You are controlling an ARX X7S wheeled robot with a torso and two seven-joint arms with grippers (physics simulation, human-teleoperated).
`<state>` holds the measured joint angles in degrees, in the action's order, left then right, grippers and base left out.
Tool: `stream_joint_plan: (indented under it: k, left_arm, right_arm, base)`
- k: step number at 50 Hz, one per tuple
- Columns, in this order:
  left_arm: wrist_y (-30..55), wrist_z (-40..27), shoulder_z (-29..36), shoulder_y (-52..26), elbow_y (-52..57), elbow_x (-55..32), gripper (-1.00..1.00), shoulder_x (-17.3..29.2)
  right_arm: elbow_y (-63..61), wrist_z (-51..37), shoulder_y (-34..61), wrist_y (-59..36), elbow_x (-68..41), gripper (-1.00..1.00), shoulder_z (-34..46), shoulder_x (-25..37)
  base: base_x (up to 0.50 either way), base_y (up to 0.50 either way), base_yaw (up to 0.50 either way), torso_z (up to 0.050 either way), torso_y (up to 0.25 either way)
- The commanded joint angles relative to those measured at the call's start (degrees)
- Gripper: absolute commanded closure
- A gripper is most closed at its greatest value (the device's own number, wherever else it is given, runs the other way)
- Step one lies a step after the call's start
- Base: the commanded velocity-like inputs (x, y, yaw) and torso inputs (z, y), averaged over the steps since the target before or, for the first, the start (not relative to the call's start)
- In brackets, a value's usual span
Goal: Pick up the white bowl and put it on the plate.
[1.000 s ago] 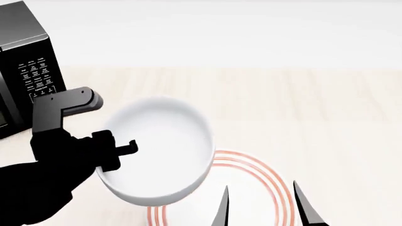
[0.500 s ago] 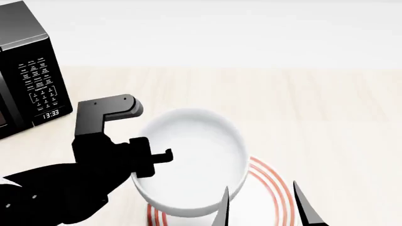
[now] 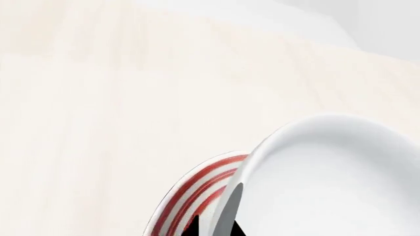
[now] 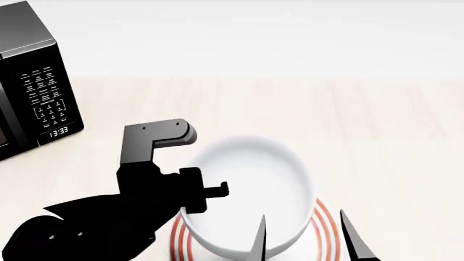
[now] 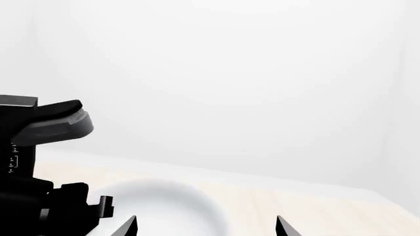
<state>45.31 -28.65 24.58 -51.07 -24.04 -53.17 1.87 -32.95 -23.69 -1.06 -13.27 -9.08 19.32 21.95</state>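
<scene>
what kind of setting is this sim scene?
Probably a kitchen counter: a black microwave stands on a pale wood-grain countertop, and the left gripper holds a white bowl over a red-ringed plate.

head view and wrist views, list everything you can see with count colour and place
bowl: one, plain glossy white, held by its left rim over the plate, near the front of the table
plate: one, white with three thin red rings, on the table under the bowl, mostly covered by it
microwave: one, black, far left on the table, clock reads 13:33
table: one, pale wood, under everything
left tool: one, black, shut on the bowl's rim
right tool: one, black, two pointed fingers spread apart at the bottom edge of the head view, holding nothing
</scene>
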Motion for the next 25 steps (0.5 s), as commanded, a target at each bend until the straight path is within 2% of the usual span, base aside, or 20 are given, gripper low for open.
stream_joint_plan:
  k: [1,25]
  left_arm:
    - [-7.23,0.16,3.29,-0.20,-1.63,-3.22,1.00,-1.24]
    - [-14.50,0.29,9.10,-0.64,-7.22,-5.10,1.00,-0.72]
  right_arm:
    - [0.25,1.20,-0.01,0.52,1.01,-1.00,-1.24,-0.90]
    - [0.59,1.02,0.06,0.78,1.08,-1.00,-0.57,-0.67]
  base:
    - [0.00,0.00,0.00,0.000,0.000]
    - [0.00,0.00,0.00,0.000,0.000]
